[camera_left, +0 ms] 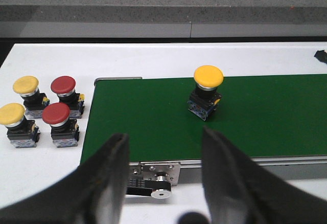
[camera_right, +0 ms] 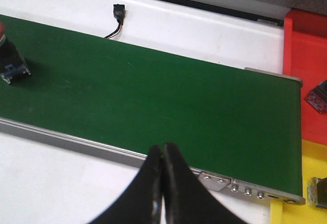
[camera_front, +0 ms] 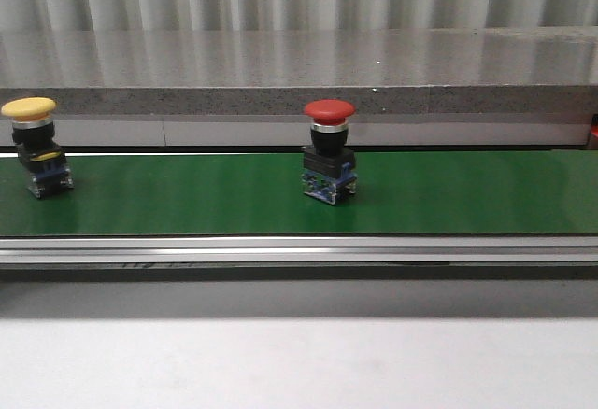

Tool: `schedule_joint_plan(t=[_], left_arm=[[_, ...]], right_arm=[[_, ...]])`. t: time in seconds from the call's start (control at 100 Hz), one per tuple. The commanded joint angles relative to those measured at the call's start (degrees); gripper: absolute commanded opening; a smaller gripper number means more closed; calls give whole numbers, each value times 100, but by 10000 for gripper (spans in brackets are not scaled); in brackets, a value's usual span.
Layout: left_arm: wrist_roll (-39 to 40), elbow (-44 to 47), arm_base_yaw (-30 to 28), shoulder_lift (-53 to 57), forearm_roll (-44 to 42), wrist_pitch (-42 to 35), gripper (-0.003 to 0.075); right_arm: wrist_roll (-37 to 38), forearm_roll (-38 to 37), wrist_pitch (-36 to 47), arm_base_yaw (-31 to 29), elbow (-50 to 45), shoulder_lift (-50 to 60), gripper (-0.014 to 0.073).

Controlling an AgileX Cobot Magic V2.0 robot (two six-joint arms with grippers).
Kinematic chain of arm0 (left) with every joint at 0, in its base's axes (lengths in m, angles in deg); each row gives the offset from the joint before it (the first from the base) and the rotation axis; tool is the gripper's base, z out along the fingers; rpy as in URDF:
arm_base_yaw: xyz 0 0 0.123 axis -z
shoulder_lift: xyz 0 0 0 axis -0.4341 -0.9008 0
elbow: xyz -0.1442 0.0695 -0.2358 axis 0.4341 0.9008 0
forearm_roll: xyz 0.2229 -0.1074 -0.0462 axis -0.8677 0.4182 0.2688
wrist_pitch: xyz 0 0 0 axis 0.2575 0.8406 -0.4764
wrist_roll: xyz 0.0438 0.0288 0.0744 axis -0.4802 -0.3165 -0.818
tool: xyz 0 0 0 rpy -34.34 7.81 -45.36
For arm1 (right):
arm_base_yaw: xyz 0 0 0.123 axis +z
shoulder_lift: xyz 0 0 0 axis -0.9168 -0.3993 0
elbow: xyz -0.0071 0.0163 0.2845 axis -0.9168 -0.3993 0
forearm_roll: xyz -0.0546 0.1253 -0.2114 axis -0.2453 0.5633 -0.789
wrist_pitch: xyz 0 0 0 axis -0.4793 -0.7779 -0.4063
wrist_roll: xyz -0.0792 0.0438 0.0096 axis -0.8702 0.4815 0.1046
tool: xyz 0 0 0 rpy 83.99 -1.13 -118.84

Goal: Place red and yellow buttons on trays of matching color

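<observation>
Green conveyor belt (camera_front: 187, 199) carries a yellow button (camera_front: 35, 146) at its left end and a red button (camera_front: 329, 150) mid-belt — awaiting pickup; left gripper (camera_left: 163, 147) gapes empty, right gripper (camera_right: 162, 155) pinched closed on nothing.

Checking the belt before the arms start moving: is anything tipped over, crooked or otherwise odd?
All fine. The red button stands upright on the green belt. The yellow button at the belt's left end stands upright too. Four spare buttons stand upright beside the belt. Nothing spilled or broken shows.

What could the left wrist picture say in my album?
Open left gripper above a yellow button on the green belt.
</observation>
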Motion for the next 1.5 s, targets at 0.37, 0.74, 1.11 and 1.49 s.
schedule_joint_plan(t=[0.37, 0.74, 1.11, 1.49], left_arm=[[7, 17, 46, 481, 67, -453, -20], [7, 17, 46, 481, 67, -453, -20], [7, 17, 46, 481, 67, -453, -20], [7, 17, 46, 481, 67, -453, -20]], right_arm=[[-63, 11, 1019, 13, 141, 29, -66], [-63, 15, 746, 13, 141, 18, 326], [-80, 146, 881, 111, 316, -558, 645], [-85, 161, 806, 847, 1008, -2130, 645]])
